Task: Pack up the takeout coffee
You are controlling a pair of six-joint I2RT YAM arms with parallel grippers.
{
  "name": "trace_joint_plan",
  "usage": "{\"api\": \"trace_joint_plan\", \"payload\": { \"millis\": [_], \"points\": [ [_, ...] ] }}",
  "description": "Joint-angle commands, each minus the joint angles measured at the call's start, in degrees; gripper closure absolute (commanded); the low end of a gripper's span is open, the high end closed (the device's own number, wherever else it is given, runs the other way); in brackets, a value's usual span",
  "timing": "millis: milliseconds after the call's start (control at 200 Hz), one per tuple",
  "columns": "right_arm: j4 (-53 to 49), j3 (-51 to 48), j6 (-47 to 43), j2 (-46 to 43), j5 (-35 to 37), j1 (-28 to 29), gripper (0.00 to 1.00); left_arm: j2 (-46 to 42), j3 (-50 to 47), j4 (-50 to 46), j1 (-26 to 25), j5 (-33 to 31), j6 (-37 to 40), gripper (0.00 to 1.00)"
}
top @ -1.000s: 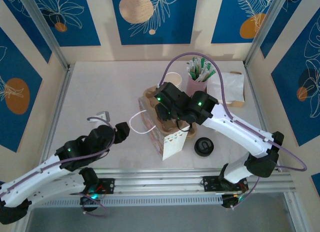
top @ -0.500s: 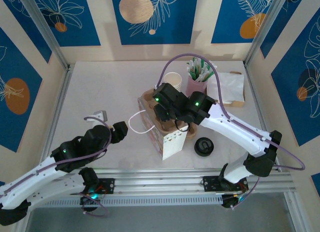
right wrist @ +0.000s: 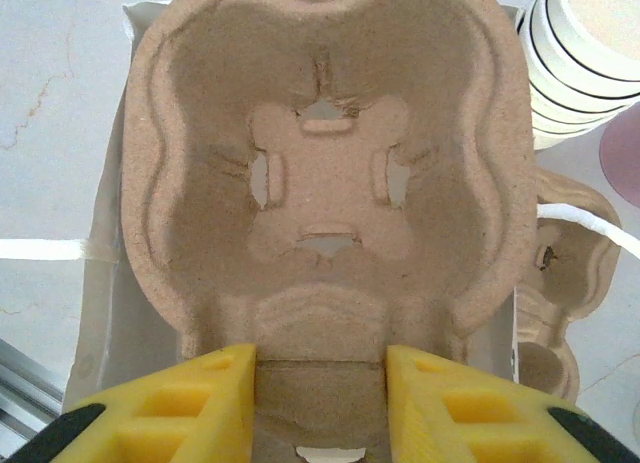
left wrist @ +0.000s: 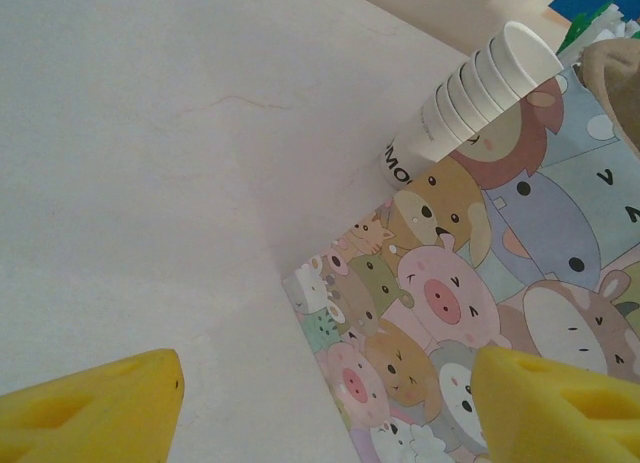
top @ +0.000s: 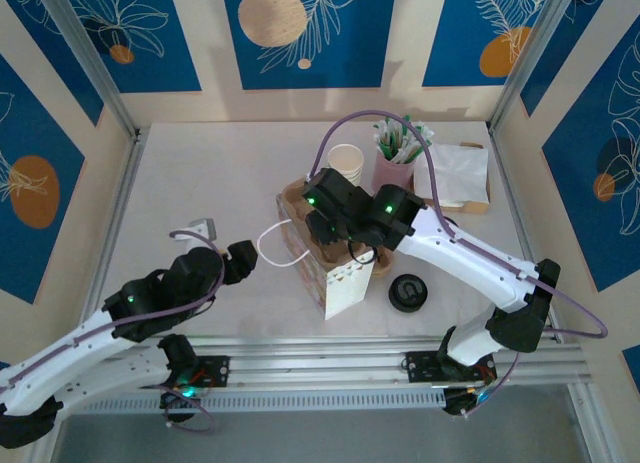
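A brown pulp cup carrier (right wrist: 330,173) hangs flat over the open cartoon-animal paper bag (top: 335,283), and my right gripper (right wrist: 320,393) is shut on the carrier's near edge. From above, that gripper (top: 330,221) sits over the bag's mouth, with a corner of the carrier (top: 294,195) showing at its left. A stack of white paper cups (top: 346,163) stands just behind the bag. My left gripper (left wrist: 325,413) is open and well above the table, left of the bag's printed side (left wrist: 480,283), with nothing between its yellow fingers (left wrist: 90,408).
A pink cup of stirrers (top: 393,161) and a pile of napkins (top: 460,173) stand at the back right. A black lid (top: 408,293) lies right of the bag. Another pulp carrier (right wrist: 550,283) lies beside the bag. The bag's white handle (top: 278,245) loops out left.
My right arm has shifted slightly left and down with the carrier in its grip. The left arm has barely moved.
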Motion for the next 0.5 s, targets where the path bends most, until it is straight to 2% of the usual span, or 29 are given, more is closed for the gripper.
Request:
{"api": "trace_joint_plan", "payload": {
  "millis": [0, 245, 495],
  "points": [
    [-1.2, -1.4, 0.8, -0.6, -0.8, 0.5, 0.63, 0.0, 1.4, -1.4, -0.3, 0.5, 0.9, 0.24],
    [-3.6, 0.7, 0.7, 0.9, 0.7, 3.3, 0.63, -0.1, 0.3, -1.5, -0.3, -0.1, -0.1, 0.24],
    [-6.7, 0.0, 3.0, 1.9, 1.6, 2.8, 0.63, 0.4, -1.1, -1.0, -0.3, 0.3, -1.3, 0.24]
  ]
}}
